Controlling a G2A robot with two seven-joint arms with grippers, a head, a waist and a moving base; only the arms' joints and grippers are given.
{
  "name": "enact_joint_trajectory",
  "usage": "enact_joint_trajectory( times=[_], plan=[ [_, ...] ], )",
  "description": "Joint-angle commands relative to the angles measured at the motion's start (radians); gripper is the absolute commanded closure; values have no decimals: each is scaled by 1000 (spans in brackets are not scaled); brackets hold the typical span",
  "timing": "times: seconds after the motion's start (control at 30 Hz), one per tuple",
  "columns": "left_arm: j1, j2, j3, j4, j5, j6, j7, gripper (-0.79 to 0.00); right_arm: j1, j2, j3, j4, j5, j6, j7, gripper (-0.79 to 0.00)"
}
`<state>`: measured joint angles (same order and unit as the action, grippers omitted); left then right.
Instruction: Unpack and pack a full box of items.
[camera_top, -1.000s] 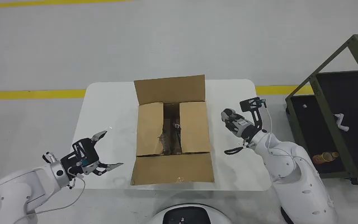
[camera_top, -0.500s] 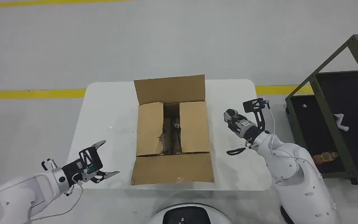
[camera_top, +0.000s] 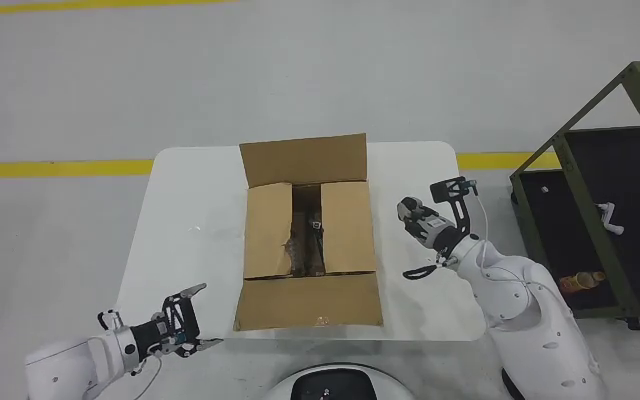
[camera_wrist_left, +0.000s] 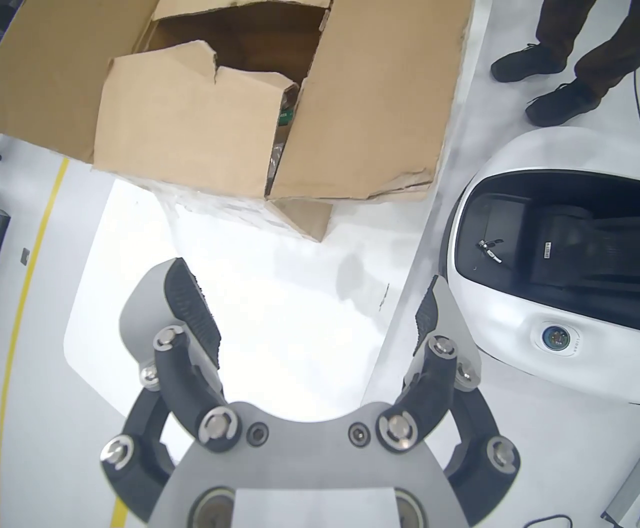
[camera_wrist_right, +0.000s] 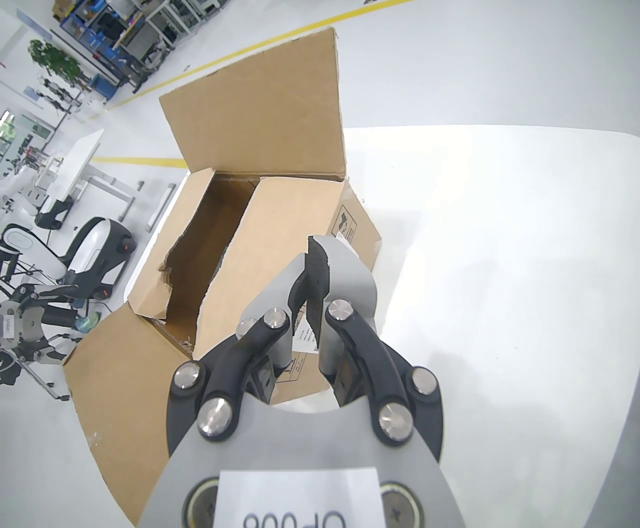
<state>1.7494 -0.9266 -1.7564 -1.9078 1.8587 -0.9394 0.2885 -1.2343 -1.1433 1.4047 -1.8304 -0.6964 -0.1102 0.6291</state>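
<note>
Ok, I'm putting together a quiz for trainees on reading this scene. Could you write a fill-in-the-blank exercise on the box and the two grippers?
1. The left gripper, near the table's front corner, is empty and ___.
2. The right gripper, beside the cardboard box, holds nothing and is ___.
3. The cardboard box stands between the two grippers on a white ___.

Missing words: open; shut; table
</note>
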Motion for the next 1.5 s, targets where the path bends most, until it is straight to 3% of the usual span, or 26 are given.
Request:
enact_joint_trajectory(
  times=[0.0,0.3,0.67,0.77,0.8,0.87,0.97,1.17,1.47],
  plan=[
    [-12,3,29,11,41,11,29,-785,0,0,-1,-1,0,-1,1,0],
    [-82,16,147,36,189,91,162,-785,-11,4,15,-13,-1,4,4,0],
    [-159,11,224,77,203,231,144,-785,-34,8,27,-34,-2,15,0,0],
    [-167,9,231,82,163,229,129,-588,-39,9,32,-38,-1,17,1,0],
    [-168,9,232,84,151,225,126,-379,-41,9,34,-39,0,16,1,0],
    [-170,9,232,82,137,219,121,-256,-46,10,38,-41,0,16,2,0],
    [-170,10,229,71,109,209,123,0,-50,11,41,-46,2,18,1,0],
    [-177,14,245,42,87,148,140,0,-50,12,43,-51,5,18,4,0],
    [-200,12,258,71,-58,93,123,0,-54,17,65,-64,6,22,10,0]
  ],
)
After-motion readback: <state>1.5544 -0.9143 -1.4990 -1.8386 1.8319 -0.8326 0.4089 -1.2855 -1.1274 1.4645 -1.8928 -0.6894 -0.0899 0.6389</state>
